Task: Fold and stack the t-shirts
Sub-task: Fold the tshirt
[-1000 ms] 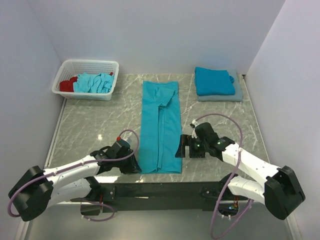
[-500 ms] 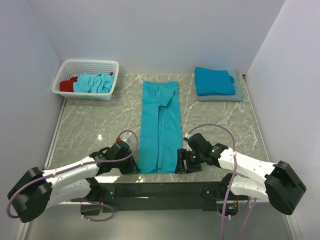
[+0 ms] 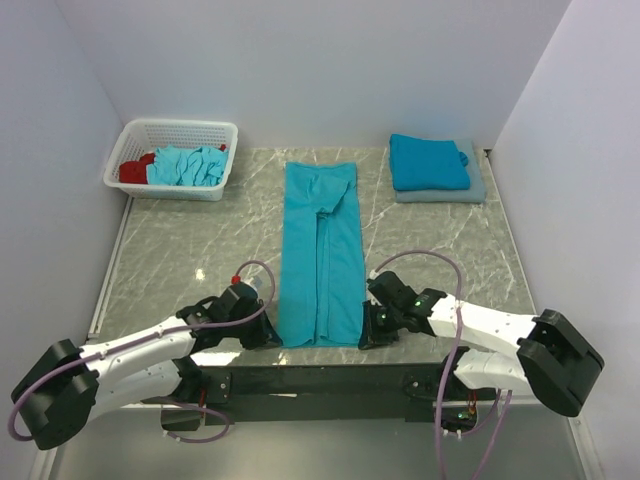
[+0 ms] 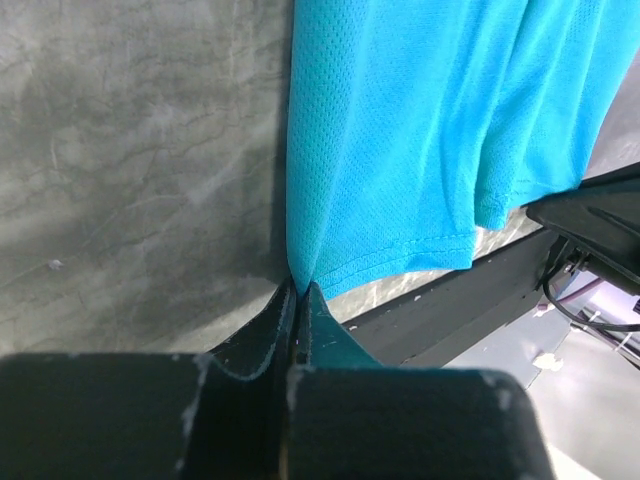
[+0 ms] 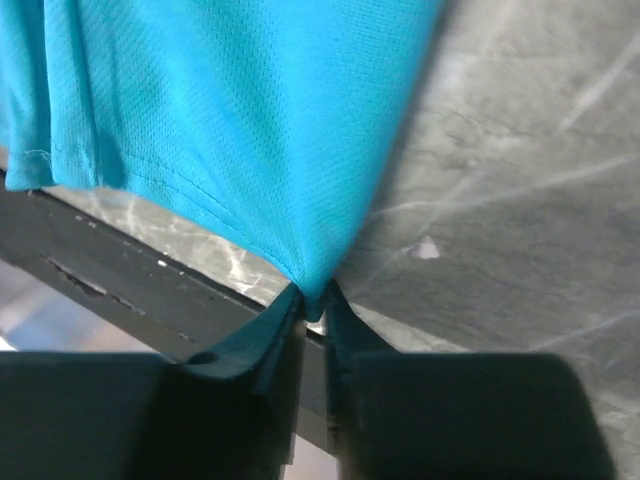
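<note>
A turquoise t-shirt (image 3: 320,255), folded lengthwise into a long strip, lies down the middle of the table. My left gripper (image 3: 274,335) is shut on its near left hem corner (image 4: 300,280). At the near right corner (image 5: 315,295) my right gripper (image 3: 364,338) pinches the cloth, its fingers almost together. A folded turquoise t-shirt (image 3: 428,161) rests on a grey folded one (image 3: 478,186) at the back right. More turquoise t-shirts (image 3: 187,165) are heaped in the basket.
A white lattice basket (image 3: 178,132) at the back left also holds a red garment (image 3: 135,170). A black rail (image 3: 320,380) runs along the table's near edge below both grippers. White walls close in three sides.
My right gripper moved down and toward the table's near edge to the shirt's near right corner and closed on it. My left gripper finished shutting on the near left corner.
</note>
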Controlling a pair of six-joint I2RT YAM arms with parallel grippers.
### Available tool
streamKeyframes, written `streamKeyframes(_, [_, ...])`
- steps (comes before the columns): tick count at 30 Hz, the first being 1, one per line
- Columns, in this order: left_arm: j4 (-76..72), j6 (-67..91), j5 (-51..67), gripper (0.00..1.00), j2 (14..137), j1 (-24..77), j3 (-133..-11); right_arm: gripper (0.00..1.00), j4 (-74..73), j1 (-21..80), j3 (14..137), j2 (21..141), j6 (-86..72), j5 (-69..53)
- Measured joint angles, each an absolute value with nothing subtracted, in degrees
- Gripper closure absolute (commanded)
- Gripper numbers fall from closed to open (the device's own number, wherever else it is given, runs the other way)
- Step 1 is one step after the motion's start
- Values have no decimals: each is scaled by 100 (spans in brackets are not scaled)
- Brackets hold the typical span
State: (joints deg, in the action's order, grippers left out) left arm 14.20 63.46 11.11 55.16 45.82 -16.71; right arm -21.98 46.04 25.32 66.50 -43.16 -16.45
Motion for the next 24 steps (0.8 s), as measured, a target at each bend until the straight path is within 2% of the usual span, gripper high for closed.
streamKeyframes(2, [1461, 6386, 1070, 99, 5419, 4619, -1671, 92, -2224, 4626, 2477, 6591, -4362, -1586])
streamKeyframes(5, [1487, 6403, 1044, 99, 5256, 4674, -1671, 96, -2294, 4648, 2436, 6372, -4351, -1538])
streamKeyframes(14, [1111, 6388, 1002, 99, 5306, 4698, -1800, 98, -2539, 4663, 3100, 6084, -3946, -1103])
streamKeyframes(24, [937, 6005, -331, 99, 6202, 4519, -3426, 99, -2447, 4375, 4466, 6864, -3382, -384])
